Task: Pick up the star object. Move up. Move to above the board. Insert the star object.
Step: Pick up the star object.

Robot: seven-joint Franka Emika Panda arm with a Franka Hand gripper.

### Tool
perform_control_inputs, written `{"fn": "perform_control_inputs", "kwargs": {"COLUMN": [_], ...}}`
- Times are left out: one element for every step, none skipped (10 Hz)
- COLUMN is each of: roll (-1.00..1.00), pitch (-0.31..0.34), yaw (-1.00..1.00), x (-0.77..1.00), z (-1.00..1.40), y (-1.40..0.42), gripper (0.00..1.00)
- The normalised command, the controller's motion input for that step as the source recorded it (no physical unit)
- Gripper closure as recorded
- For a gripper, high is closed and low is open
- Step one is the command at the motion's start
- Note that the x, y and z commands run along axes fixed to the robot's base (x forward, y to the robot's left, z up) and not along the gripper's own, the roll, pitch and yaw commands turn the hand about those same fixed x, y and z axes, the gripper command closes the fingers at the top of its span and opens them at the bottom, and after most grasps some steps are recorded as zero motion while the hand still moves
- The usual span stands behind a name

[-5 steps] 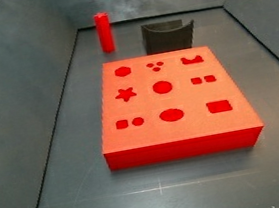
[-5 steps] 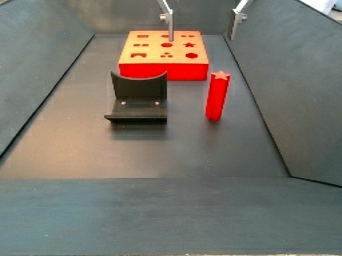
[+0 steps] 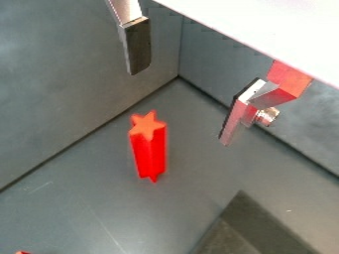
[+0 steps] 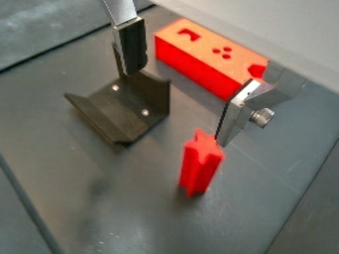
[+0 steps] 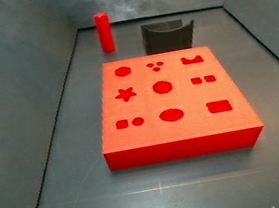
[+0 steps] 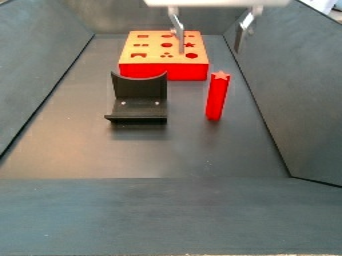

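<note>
The gripper [image 4: 185, 84], jaws wide and empty, hangs above the star object [image 4: 197, 166], which stands upright on the bench [image 4: 79, 198] (long axis vertical) beside the fixture [image 4: 122, 107], near the board [image 4: 209, 62].

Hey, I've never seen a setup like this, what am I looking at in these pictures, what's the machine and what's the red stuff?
This is a robot arm working inside a grey walled bin. Two pictures come from cameras on its wrist, looking down past its gripper; the two silver plates are its fingers, open and holding nothing. Two others come from cameras fixed beside the bin. In a side view the gripper hangs high over the far end. On the floor stands the star object, a slim red peg with a star-shaped top, upright and untouched. The big flat red slab is the board, with shaped holes in its top. The dark L-shaped piece is the fixture, part of the rig.
</note>
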Motion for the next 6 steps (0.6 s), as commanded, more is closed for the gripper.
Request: {"fn": "perform_control_inputs", "kwargs": {"roll": [0.11,0.09,0.07,0.04,0.06,0.01], "pitch": [-0.183,-0.164,-0.151,-0.123,-0.084,0.000], "yaw": [0.02,0.03,0.04,0.05,0.04,0.00], "x": [-0.21,-0.12,-0.03,0.00,0.00,0.00], "z": [-0.75,-0.71,-0.69,-0.60,-0.37,0.00], "y": [-0.14,-0.13,-0.11,-0.09,-0.01,0.00], "gripper": [0.00,0.00,0.00,0.00,0.00,0.00]}}
